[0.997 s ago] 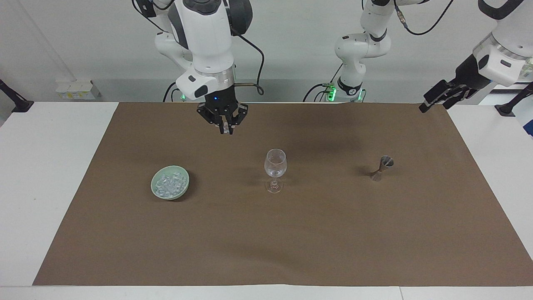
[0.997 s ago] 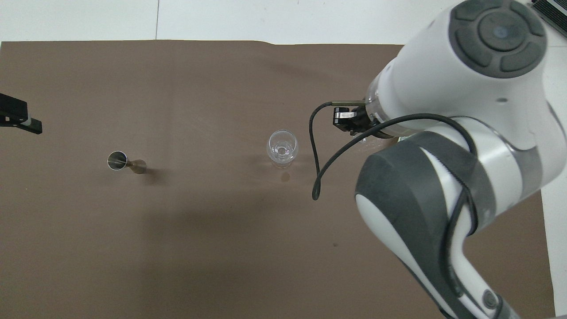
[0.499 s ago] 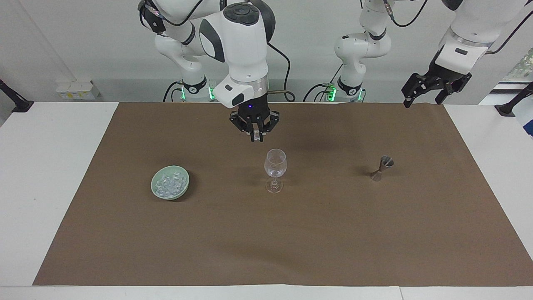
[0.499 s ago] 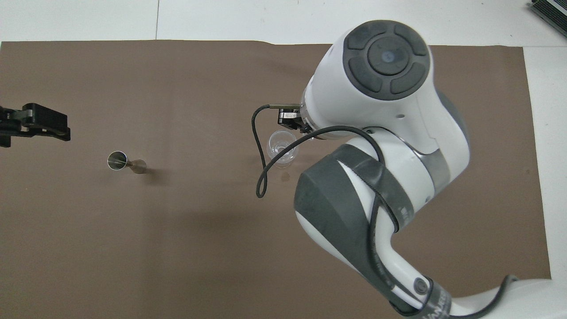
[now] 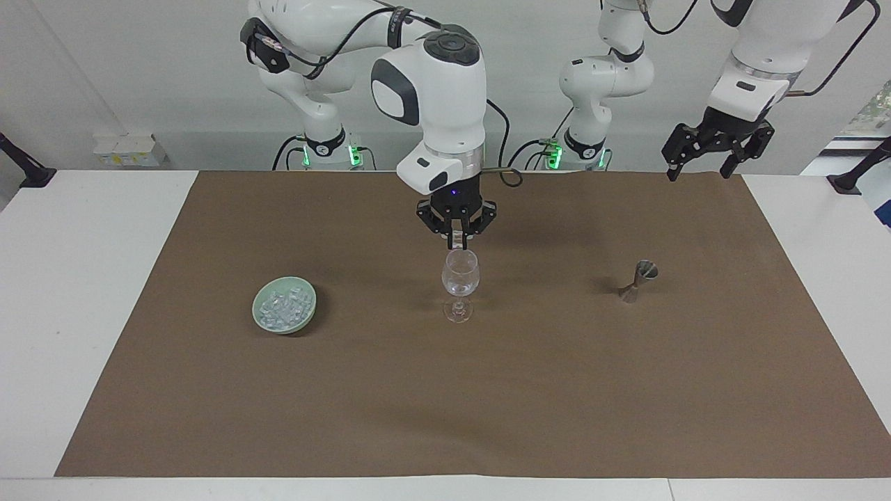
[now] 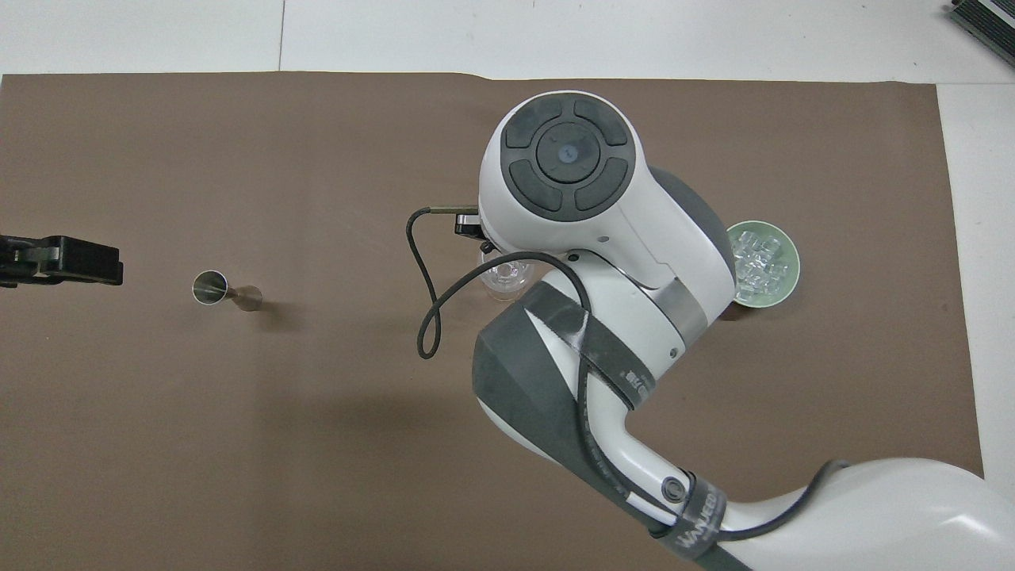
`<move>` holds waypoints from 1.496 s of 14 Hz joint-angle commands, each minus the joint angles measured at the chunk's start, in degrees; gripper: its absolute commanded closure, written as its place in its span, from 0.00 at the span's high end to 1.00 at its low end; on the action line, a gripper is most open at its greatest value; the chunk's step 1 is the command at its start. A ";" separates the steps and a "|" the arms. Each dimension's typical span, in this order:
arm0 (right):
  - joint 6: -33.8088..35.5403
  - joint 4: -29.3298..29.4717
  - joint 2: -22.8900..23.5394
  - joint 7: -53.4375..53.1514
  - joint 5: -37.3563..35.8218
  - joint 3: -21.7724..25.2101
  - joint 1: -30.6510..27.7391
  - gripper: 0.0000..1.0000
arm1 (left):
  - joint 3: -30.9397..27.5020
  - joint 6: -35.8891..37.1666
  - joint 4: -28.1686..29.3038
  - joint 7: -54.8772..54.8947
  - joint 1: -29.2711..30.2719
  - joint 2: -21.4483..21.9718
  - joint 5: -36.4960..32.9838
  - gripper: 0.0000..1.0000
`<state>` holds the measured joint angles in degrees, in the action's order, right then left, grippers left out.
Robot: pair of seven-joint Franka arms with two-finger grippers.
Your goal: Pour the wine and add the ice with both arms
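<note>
A: Ice, one small clear glassy chunk [image 5: 457, 241], is pinched in our right gripper [image 5: 457, 243], just over the clear stemmed wine glass [image 5: 460, 284] mid-mat.

B: Let's centre over the rim, lower, then release. Left gripper [image 5: 698, 169] waits w/ jaws spread, empty, above the mat's edge.

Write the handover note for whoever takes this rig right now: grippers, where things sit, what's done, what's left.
Right gripper: shut on an ice cube, right over the wine glass.
Left gripper: open, empty, waiting above the table edge at the left arm's end.
Wine glass mid-table on the brown mat; bowl of ice toward the right arm's end; jigger toward the left arm's end.
Done: one cube picked and carried over the glass.
Left: release the cube into the glass; the glass looks empty, so the wine is probably not yet poured.
</note>
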<state>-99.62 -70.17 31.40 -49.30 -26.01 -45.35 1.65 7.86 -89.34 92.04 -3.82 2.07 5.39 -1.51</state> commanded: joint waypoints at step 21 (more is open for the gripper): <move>-2.95 -4.54 1.47 -2.82 -3.87 -2.03 -0.51 0.59 | -0.04 -1.10 0.51 2.94 1.45 0.94 0.89 1.00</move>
<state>-101.45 -73.19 33.41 -50.11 -28.17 -46.26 2.01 7.68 -90.28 92.17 -2.47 2.77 5.42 -1.16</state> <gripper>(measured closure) 0.467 0.000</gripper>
